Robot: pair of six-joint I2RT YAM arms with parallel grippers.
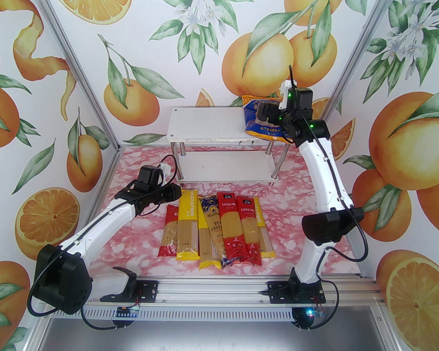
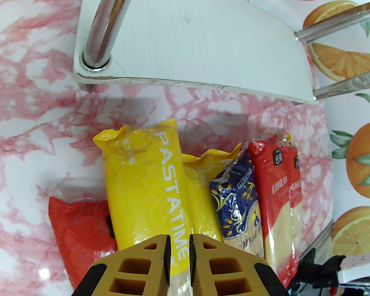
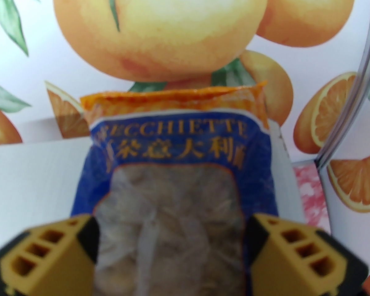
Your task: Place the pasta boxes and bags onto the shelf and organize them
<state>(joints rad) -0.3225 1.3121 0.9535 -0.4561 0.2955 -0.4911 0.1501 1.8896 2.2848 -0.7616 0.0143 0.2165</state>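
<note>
The shelf (image 1: 205,124) stands at the back of the table, its lower board (image 2: 203,39) close in the left wrist view. At the right end of the top board lies a blue bag (image 3: 178,153) with orange edges (image 3: 172,96). My right gripper (image 3: 174,245) is open, one finger on each side of the blue bag (image 1: 254,121). On the table lie a red bag (image 2: 80,224), three yellow PASTATIME packs (image 2: 145,190), a dark blue pack (image 2: 237,202) and two red packs (image 1: 239,229). My left gripper (image 2: 178,248) hovers over a yellow pack, its fingers nearly together.
The packs lie side by side in a row (image 1: 216,229) in front of the shelf on the pink marbled table (image 1: 139,240). Orange-print walls close in the back and both sides. The shelf's chrome legs (image 2: 108,23) stand near the left gripper.
</note>
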